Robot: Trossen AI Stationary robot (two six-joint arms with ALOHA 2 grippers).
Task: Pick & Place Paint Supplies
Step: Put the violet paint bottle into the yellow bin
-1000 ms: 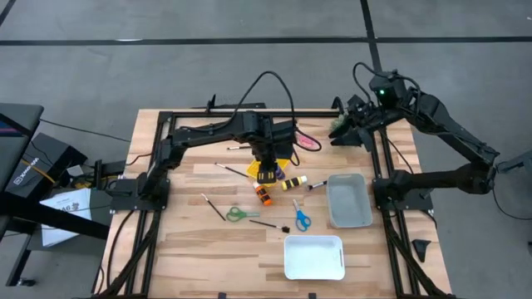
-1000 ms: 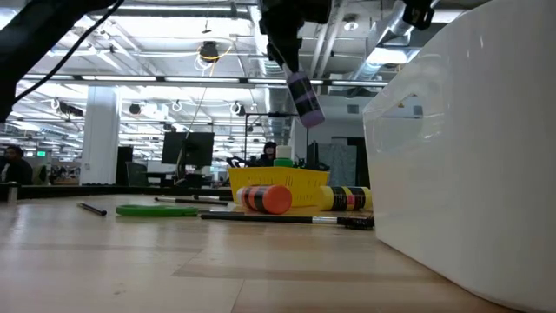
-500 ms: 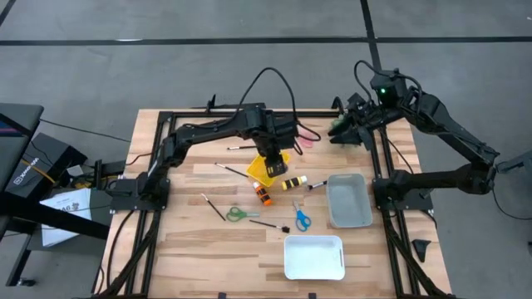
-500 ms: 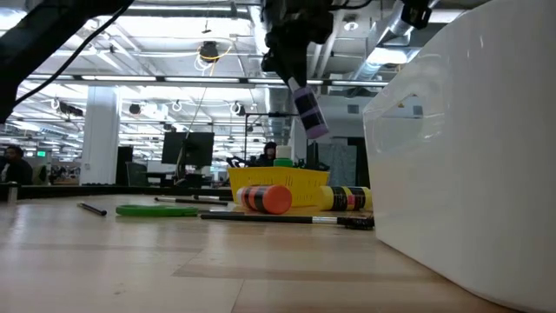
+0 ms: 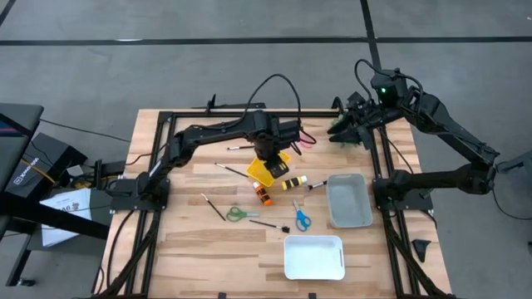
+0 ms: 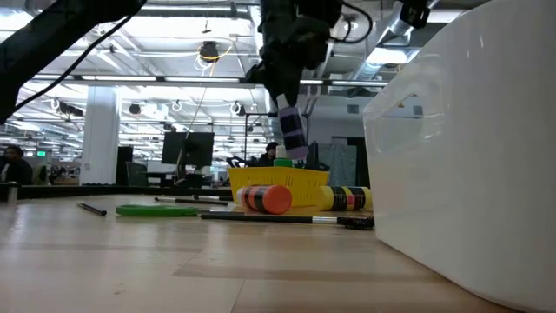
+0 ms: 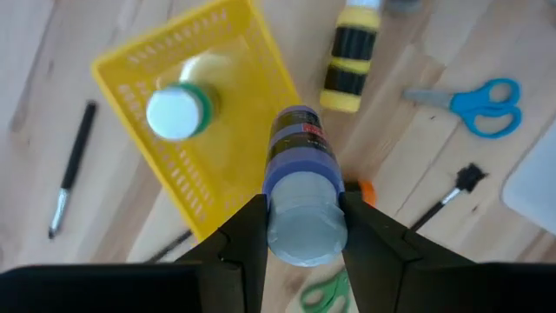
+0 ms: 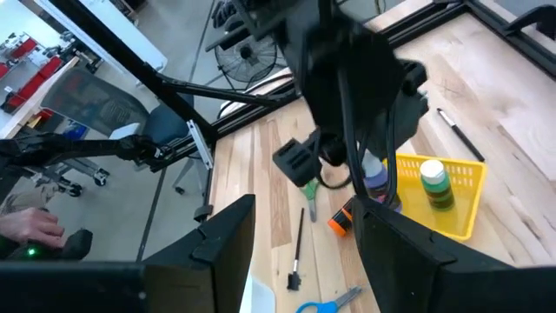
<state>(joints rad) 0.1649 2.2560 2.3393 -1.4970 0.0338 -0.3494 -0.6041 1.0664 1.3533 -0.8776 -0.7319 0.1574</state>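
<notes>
Left wrist view: end effector (image 7: 301, 228) grips cylindrical purple bottle (image 7: 300, 178) above perforated basket (image 7: 228, 104).

Blue scissors (image 5: 300, 218) & green scissors (image 5: 241, 214) btwn yellow basket (image 5: 268, 169), white bin (image 5: 314, 257); grey bin (image 5: 349, 202) nearby.

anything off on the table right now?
Nothing damaged or spilled. Orange bottle and yellow bottle lie on their sides beside the yellow basket; the left gripper holds a purple bottle over it.

Basket mouth partly blocked

Below me, the yellow basket (image 7: 213, 130) holds an upright green bottle (image 7: 178, 111) at ten o'clock; its other half lies bare. The yellow bottle (image 7: 351, 59) and blue scissors (image 7: 476, 103) crowd one to three o'clock
</notes>
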